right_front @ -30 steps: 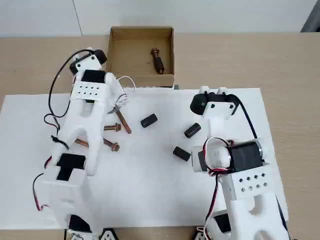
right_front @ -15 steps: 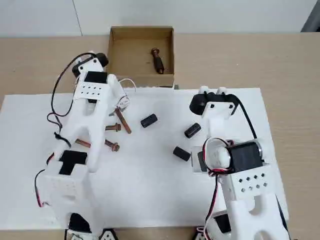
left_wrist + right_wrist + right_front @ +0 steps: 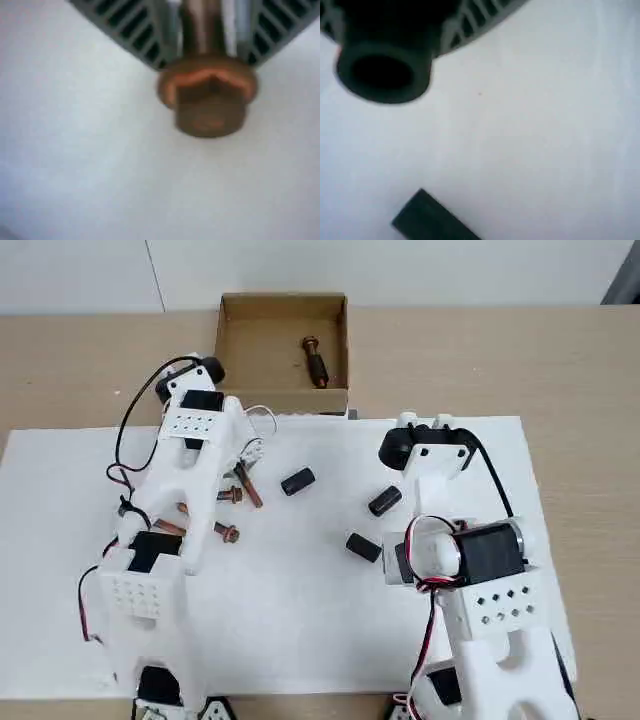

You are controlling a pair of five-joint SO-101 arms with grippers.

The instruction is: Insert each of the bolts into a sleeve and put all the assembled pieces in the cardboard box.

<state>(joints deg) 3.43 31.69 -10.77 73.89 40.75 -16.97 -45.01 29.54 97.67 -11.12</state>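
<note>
The left jaws are clamped on the shank of a held bolt point(image 3: 209, 100). Its six-sided copper head pokes out past the ribbed grey tips, close over the white sheet point(image 3: 75, 165). In the high view the left arm point(image 3: 185, 465) runs up the left of the frame, and the held bolt point(image 3: 248, 486) slants down to the right, left of centre.

Beside it lie two loose bolts, the upper loose bolt point(image 3: 225, 495) and the lower loose bolt point(image 3: 222, 531). A third bolt point(image 3: 168, 528) is partly hidden under the arm.

The right jaws are closed on a held sleeve point(image 3: 382, 72), black, with its open end facing the camera. In the high view the held sleeve point(image 3: 385, 500) sits right of centre, at the tip of the right arm point(image 3: 480, 570). A second sleeve point(image 3: 364, 546) lies just left of and slightly above it, apart from it. A third sleeve point(image 3: 297, 481) lies at the centre, between the two arms and near the held bolt.

The cardboard box point(image 3: 283, 302) stands at upper centre on the wooden table point(image 3: 560, 360). One assembled piece point(image 3: 316, 360) lies in its right half.
</note>
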